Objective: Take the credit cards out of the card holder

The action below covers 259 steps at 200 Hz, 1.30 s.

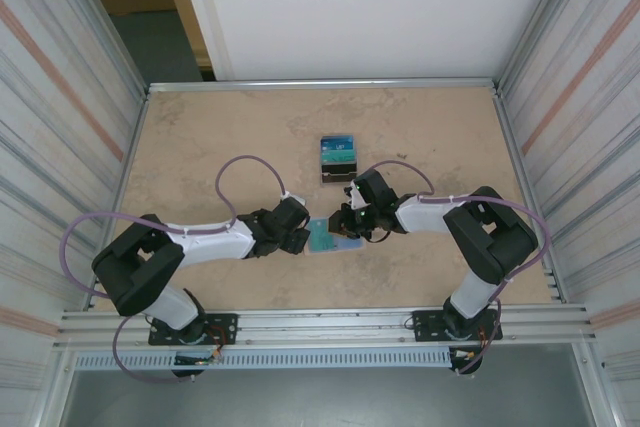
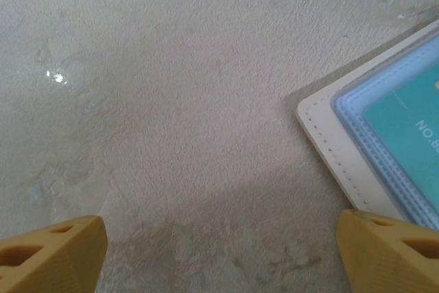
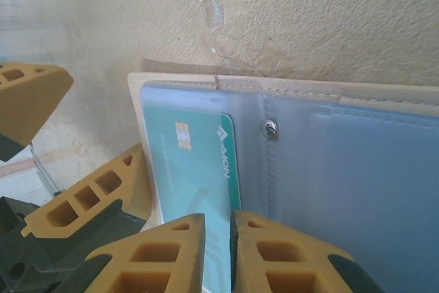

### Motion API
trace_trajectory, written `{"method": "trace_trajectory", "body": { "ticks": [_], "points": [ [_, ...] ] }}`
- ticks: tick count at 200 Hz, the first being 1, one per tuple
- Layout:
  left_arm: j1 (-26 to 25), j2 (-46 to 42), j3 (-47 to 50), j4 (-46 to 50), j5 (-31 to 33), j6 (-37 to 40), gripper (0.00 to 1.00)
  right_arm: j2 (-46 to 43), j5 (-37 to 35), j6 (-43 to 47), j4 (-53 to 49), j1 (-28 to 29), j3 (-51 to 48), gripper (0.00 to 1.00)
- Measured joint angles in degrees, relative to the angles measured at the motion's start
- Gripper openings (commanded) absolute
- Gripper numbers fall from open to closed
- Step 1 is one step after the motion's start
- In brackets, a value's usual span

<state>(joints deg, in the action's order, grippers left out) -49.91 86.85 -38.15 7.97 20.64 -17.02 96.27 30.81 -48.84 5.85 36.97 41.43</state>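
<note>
The card holder (image 1: 330,239), cream with clear plastic sleeves, lies open on the table between the two grippers. A teal credit card (image 3: 195,162) with a gold chip sits in its left sleeve. My right gripper (image 3: 218,252) is slightly open at that card's near edge, and the card runs between the two fingertips. My left gripper (image 2: 219,252) stands open just left of the holder (image 2: 329,135), with bare table between its fingers. One of its fingers (image 3: 103,183) lies by the holder's left edge. Other teal and blue credit cards (image 1: 339,152) lie further back.
The tan table (image 1: 200,137) is walled by corrugated metal panels left and right and by a metal rail at the back. A dark edge (image 1: 337,176) shows under the loose cards. Both arms' cables loop above the table.
</note>
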Motion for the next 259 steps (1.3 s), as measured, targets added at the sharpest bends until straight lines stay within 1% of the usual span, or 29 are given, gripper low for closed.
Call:
{"method": "trace_trajectory", "body": {
  "ticks": [163,196,259],
  "points": [
    [0.00,0.28,-0.37,0.42,-0.02,0.00,0.88,1.03,-0.76,0.00,0.26,-0.35,-0.22,0.18],
    [0.00,0.42,-0.63,0.79,-0.02,0.00,0.88,1.20,-0.09,0.00,0.85,-0.35,-0.26,0.17],
    [0.00,0.61,-0.85,0.96,-0.04,0.00,0.88,1.20,2.82,-0.22,5.29,-0.35,-2.49,0.16]
  ]
}}
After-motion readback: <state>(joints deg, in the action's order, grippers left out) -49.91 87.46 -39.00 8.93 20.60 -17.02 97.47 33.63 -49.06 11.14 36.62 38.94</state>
